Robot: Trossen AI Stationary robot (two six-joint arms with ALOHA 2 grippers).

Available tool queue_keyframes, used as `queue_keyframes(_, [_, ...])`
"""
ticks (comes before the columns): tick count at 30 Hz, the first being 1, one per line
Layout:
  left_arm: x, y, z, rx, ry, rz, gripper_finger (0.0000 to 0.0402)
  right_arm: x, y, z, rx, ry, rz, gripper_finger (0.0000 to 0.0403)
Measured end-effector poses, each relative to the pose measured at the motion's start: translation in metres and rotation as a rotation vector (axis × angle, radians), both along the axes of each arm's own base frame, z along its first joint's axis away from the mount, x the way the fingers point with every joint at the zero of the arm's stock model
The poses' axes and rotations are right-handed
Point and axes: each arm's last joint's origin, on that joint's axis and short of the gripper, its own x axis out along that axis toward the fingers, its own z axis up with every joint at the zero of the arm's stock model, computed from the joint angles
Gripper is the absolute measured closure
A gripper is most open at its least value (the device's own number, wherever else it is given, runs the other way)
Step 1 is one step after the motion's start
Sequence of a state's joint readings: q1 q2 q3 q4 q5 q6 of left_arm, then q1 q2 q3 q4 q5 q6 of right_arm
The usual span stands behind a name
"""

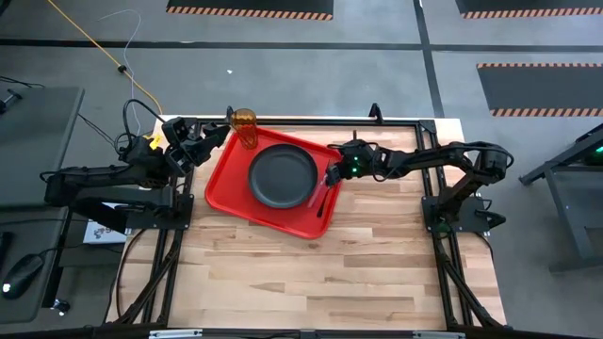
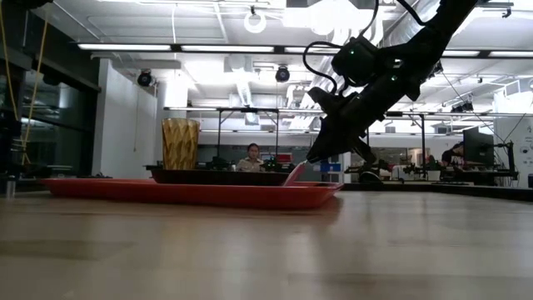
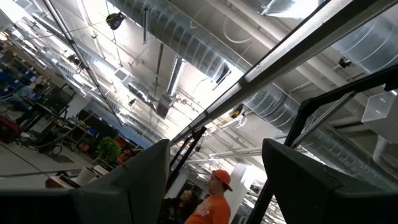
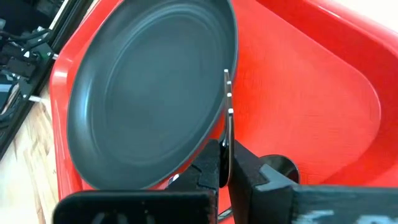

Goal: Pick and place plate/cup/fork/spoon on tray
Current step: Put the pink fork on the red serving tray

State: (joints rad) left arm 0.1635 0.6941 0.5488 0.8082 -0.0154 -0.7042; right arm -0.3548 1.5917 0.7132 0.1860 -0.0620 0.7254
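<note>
The red tray (image 1: pixel 226 184) lies at the far side of the table, left of the middle. The black plate (image 1: pixel 282 176) sits flat on it, and the amber cup (image 1: pixel 245 125) stands upright at its far left corner. My right gripper (image 1: pixel 330 176) is shut on the fork (image 4: pixel 227 93) just right of the plate's rim. A slim dark thing, probably the spoon (image 1: pixel 321 203), lies on the tray's right part. My left gripper (image 1: pixel 219 137) is open and empty beside the cup, and its wrist view looks up at the ceiling past the fingers (image 3: pixel 143 180). My right gripper pinches the fork between its two fingers (image 4: pixel 208 165), behind the silver head. The fingers slant down from the table's right. The head (image 4: pixel 228 112) sticks out past the fingertips, edge-on beside the plate's rim. Its lower end (image 2: pixel 291 177) reaches the tray; whether it touches cannot be told.
Bare wood (image 1: pixel 311 273) spreads from the tray to the table's near edge. A dark frame (image 1: pixel 405 122) runs along the table's far edge and sides. A person (image 2: pixel 252 156) sits in the room behind, and another in an orange cap (image 3: pixel 217 186) shows in the left wrist view.
</note>
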Motion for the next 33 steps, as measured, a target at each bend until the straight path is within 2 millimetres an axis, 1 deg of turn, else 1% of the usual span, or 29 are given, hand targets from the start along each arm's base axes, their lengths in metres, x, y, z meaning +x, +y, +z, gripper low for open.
queue_keyframes(10, [0.000, 0.000, 0.000, 0.000, 0.000, 0.000, 0.0158, 0.001, 0.000, -0.003, 0.017, 0.006, 0.018, 0.0397])
queue_keyframes(12, [0.000, 0.000, 0.000, 0.000, 0.000, 0.000, 0.0158, 0.001, 0.000, -0.009, 0.035, 0.022, 0.023, 0.0385])
queue_keyframes(16, [0.000, 0.000, 0.000, 0.000, 0.000, 0.000, 0.0158, 0.005, 0.000, -0.023, 0.055, 0.049, 0.028, 0.0346])
queue_keyframes(21, [0.000, 0.000, 0.000, 0.000, 0.000, 0.000, 0.0158, 0.011, -0.002, -0.027, 0.050, -0.006, 0.018, 0.0316])
queue_keyframes(33, [0.000, 0.000, 0.000, 0.000, 0.002, 0.000, 0.0158, 0.009, -0.005, -0.029, 0.047, 0.018, -0.015, 0.0310])
